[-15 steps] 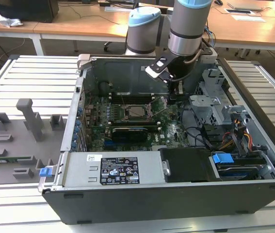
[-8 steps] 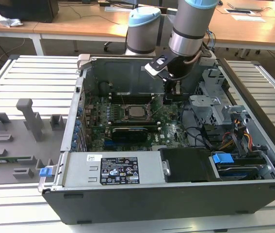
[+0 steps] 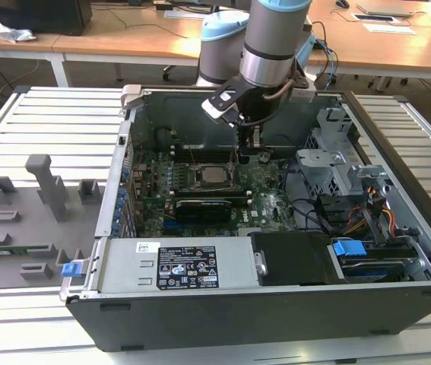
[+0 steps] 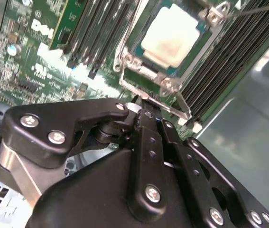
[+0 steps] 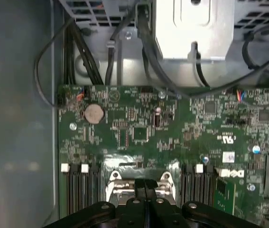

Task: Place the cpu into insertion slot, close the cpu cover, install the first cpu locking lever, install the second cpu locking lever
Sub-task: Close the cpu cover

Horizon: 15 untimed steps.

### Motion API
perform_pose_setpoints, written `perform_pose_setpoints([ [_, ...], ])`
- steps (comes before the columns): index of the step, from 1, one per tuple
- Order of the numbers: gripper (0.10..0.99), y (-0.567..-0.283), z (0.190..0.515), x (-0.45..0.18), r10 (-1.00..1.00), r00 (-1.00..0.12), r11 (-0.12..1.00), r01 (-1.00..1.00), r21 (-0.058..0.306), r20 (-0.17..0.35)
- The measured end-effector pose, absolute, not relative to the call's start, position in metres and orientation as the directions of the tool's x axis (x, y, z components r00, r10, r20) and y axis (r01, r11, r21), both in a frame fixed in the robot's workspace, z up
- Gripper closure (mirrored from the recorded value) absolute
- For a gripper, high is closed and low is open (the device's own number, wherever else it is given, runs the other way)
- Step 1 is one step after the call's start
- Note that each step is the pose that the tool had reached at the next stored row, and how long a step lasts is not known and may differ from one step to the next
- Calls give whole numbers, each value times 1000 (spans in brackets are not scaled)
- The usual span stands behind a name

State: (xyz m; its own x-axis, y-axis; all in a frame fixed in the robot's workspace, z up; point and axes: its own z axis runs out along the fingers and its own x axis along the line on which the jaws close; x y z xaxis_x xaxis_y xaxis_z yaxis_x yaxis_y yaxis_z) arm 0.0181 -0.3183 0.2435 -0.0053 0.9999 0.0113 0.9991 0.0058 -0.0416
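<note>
- Exterior view: an open computer case [image 3: 113,199] lies on a slatted metal counter [image 3: 55,114], with the arm [image 3: 272,46] reaching down into it over the green motherboard [image 3: 270,199].
- The end effector [image 3: 248,138] hangs just beside the insertion slot [image 3: 194,179], off the corner nearer the exterior view's right and the case's far wall.
- The cpu [image 3: 213,176] sits flat in that slot with its silvery-grey top up, roughly mid-board, and the end effector is not holding it.
- In the second wrist view the cpu [image 4: 172,35] shows a pale top with a thin blue-green border, and the cpu cover [image 4: 125,62] stands open, raised at the side of the socket.
- The raised cover's thin metal rim runs along the socket's near edge, right at the tip of the end effector [image 4: 143,107].
- Its fingers are pressed together in both wrist views; whether the rim is pinched between them I cannot tell.
- In the first wrist view the end effector [image 5: 146,188] sits between banks of long black memory slots [image 5: 79,190], with a coin cell [image 5: 94,113] and black cables [image 5: 148,47] beyond.
- A grey fixture tray [image 3: 17,228] rests on the counter at the exterior view's left.
</note>
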Motion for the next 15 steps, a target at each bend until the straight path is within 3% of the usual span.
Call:
perform_pose_setpoints([
  [7, 980, -318, 243, 14, 1000, -5, 6, 999, -37, 11],
  [10, 980, -318, 242, 6, 1000, -6, 6, 1000, 7, 12],
  [15, 980, -323, 240, -8, 1000, -6, 6, 1000, 14, 13],
])
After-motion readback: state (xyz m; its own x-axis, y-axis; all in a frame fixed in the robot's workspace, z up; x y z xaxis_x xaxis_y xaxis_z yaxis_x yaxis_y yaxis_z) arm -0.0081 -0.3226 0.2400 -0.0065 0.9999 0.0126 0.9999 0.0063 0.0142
